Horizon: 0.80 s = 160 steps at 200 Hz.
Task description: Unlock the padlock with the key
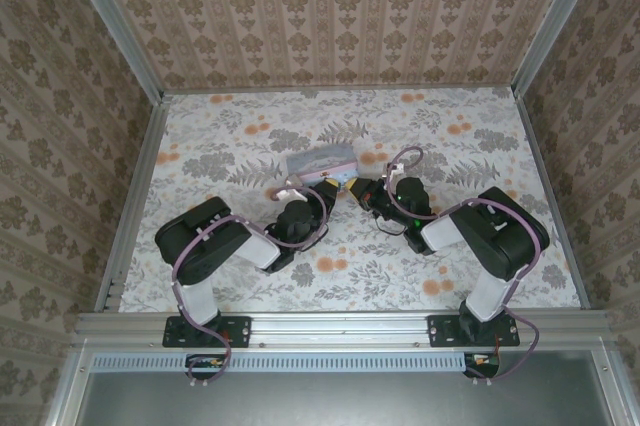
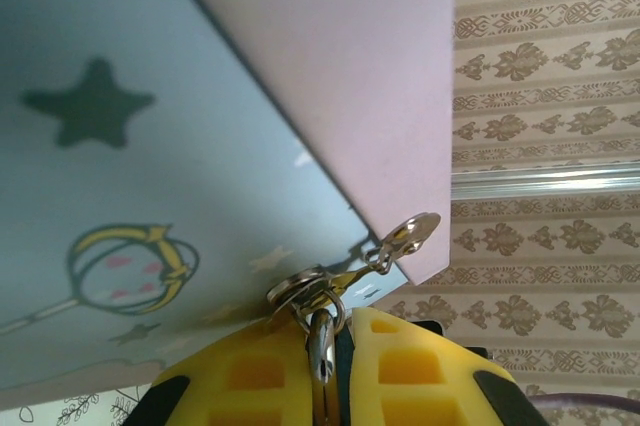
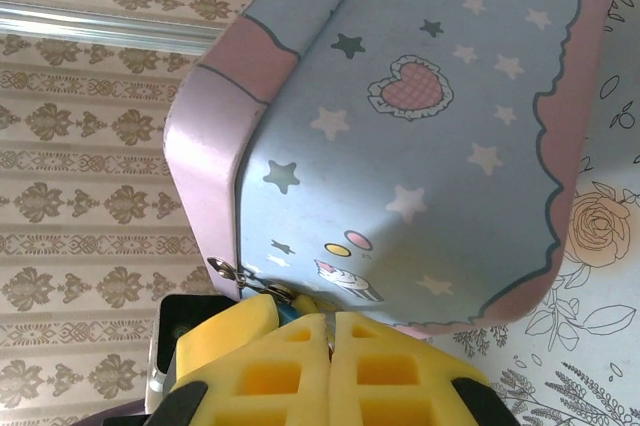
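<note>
left claw point(image 2: 335, 331): closed, pinching the padlock point(image 2: 320, 346) by its thin silvery shackle; probably gripping it so the lock is not swinging while a key is going in
padlock place: hanging from the hasp point(image 2: 300, 291) at the near edge of the tin point(image 3: 400, 146), around the middle of the surface point(image 1: 250, 126), right between the two claws; body mostly hiding between the yellow pads point(image 2: 400, 366)
right claw point(image 3: 328, 318): closed, pads pressing flat together; cannot tell if the key is sitting between them, as no metal is sticking out in the right wrist view
right claw aim: coming at the same edge of the tin from the right, tips sitting just beside the hasp, seemingly lining up on the lock
arms: both reaching in from the near side and meeting almost tip to tip in the top view, because the lock is tiny and one claw is steadying while the other is working
tin: lying just far of the claws, acting as anchor; the lock is tethered to it, so both claws are crowding its near edge
step, judged: steadying the lock and bringing the key to the keyhole; shackle looking threaded through the hasp, so not unlocked yet
risk, judged: keyhole hidden from every view, pads crowding each other, key possibly missing the slot
</note>
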Tool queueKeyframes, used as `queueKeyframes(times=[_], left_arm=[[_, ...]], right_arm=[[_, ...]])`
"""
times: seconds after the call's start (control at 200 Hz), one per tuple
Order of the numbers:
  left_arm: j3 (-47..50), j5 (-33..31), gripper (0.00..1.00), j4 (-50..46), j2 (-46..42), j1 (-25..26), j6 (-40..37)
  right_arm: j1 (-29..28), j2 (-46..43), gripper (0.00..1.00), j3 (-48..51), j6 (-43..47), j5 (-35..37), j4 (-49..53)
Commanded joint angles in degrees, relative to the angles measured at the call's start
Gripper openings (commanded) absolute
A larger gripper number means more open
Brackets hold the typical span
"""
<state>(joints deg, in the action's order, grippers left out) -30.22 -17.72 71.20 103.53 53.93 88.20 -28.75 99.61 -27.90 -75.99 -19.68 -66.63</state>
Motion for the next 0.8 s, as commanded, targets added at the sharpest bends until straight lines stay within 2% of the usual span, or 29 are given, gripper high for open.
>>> queueKeyframes(times=[0.0,0.18,0.51,0.74,0.795], left_arm=[[-3.6,22.0,0.0,4.0,1.2,5.5,0.3],[-2.9,24.9,0.0,4.0,1.6,4.2,-0.9],[-3.8,25.4,0.0,4.0,2.0,4.2,3.9],[-3.7,22.6,0.0,3.9,4.6,3.9,2.5],[-3.0,21.5,0.0,4.0,5.7,3.4,1.8]], right_arm=[[-5.9,-4.2,0.0,-2.6,3.2,-15.1,-9.4],[-5.9,-6.0,0.0,-0.3,7.2,-14.9,-8.8],[-7.0,-7.8,0.0,-0.3,1.3,-12.5,-9.1],[-6.6,-5.3,0.0,-2.0,-0.5,-13.2,-8.5],[-6.0,-5.0,0.11,-1.4,-0.5,-12.9,-8.4]])
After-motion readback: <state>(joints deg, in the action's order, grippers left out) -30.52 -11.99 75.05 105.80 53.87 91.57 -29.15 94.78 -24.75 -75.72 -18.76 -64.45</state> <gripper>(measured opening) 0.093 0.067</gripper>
